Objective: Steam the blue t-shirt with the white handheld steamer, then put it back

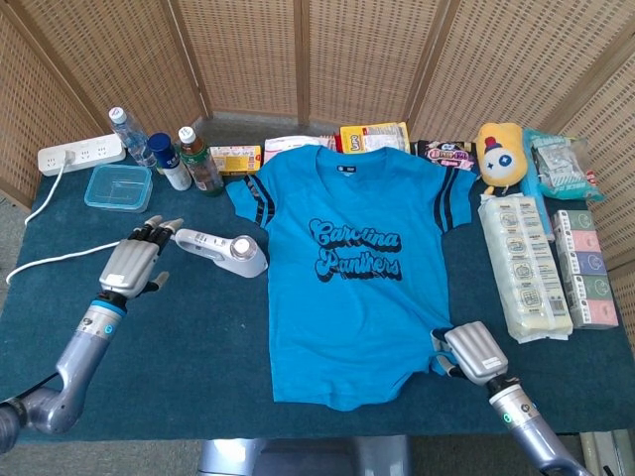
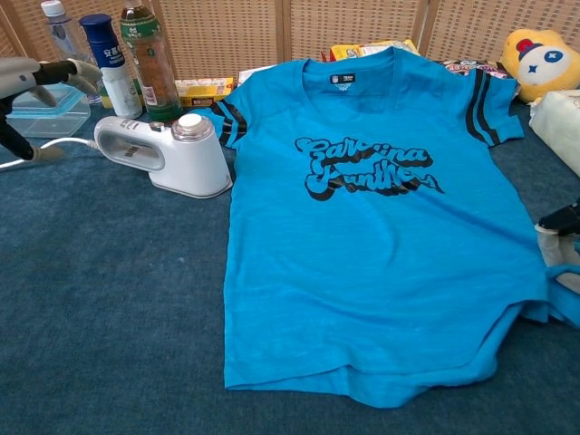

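Observation:
The blue t-shirt [image 1: 352, 268] [image 2: 372, 236] lies flat, front up, in the middle of the dark blue table. The white handheld steamer [image 1: 223, 250] [image 2: 163, 154] stands on its flat base just left of the shirt's sleeve. My left hand [image 1: 134, 260] [image 2: 32, 77] hovers open beside the steamer's handle end, fingers stretched toward it and apart from it. At the shirt's lower right corner, my right hand [image 1: 476, 352] [image 2: 560, 237] holds the hem, with blue fabric wrapped around its fingers.
The steamer's white cord [image 1: 55, 260] runs left to a power strip [image 1: 79, 154]. A plastic box [image 1: 119, 186] and bottles [image 1: 169, 159] stand at the back left. Snack packs line the back edge. A plush toy [image 1: 499, 154] and wrapped packages [image 1: 526, 263] fill the right side.

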`<state>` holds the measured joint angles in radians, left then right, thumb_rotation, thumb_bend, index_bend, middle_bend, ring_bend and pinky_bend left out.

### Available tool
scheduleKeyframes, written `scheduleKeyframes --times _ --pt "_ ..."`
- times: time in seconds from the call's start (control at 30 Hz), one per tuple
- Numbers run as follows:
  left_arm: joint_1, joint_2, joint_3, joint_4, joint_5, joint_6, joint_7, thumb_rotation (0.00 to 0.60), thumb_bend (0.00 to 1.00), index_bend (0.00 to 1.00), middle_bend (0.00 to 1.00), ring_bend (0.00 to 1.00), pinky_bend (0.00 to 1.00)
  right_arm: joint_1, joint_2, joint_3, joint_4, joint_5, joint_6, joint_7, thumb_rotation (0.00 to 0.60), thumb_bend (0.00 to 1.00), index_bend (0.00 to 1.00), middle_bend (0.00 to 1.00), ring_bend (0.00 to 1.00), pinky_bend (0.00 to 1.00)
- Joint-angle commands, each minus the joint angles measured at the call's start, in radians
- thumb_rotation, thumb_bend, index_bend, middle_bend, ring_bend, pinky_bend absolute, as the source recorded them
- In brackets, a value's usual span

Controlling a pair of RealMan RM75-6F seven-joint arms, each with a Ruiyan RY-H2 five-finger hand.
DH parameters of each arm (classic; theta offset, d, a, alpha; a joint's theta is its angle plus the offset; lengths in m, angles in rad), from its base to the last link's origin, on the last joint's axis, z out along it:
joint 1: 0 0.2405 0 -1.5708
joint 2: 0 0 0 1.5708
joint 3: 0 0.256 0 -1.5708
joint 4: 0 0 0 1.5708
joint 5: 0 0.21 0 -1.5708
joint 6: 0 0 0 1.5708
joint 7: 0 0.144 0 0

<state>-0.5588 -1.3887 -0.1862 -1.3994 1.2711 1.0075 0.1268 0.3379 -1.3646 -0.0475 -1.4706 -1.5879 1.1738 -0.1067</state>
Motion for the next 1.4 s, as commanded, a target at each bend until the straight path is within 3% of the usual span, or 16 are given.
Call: scheduleKeyframes --times 0.03,0.6,0.93,1.4 --pt "-0.045 -0.074 -0.009 0.086 0.005 -0.018 0.001 0.600 0.32 0.05 0.16 0.05 0.19 -0.001 0.006 0.002 -0.004 0.004 0.002 -0.002 0.600 0.51 0.66 0.64 0.69 0.84" --pt "-0.180 -0.257 -0.046 0.353 -0.021 -0.100 -0.008 0.600 0.32 0.05 0.18 0.08 0.19 0.003 0.015 0.013 -0.004 0.026 -0.004 0.004 0.600 0.51 0.67 0.64 0.70 0.84" --pt "-0.247 -0.304 -0.061 0.421 -0.072 -0.194 0.021 0.600 0.35 0.05 0.20 0.11 0.21 0.005 0.018 0.016 -0.006 0.032 -0.004 0.006 0.600 0.51 0.67 0.64 0.70 0.84" --pt "-0.322 -0.338 -0.079 0.486 -0.168 -0.291 0.106 0.600 0.39 0.21 0.29 0.23 0.33 0.004 0.023 0.023 -0.010 0.048 -0.005 0.004 0.600 0.51 0.68 0.65 0.70 0.85"
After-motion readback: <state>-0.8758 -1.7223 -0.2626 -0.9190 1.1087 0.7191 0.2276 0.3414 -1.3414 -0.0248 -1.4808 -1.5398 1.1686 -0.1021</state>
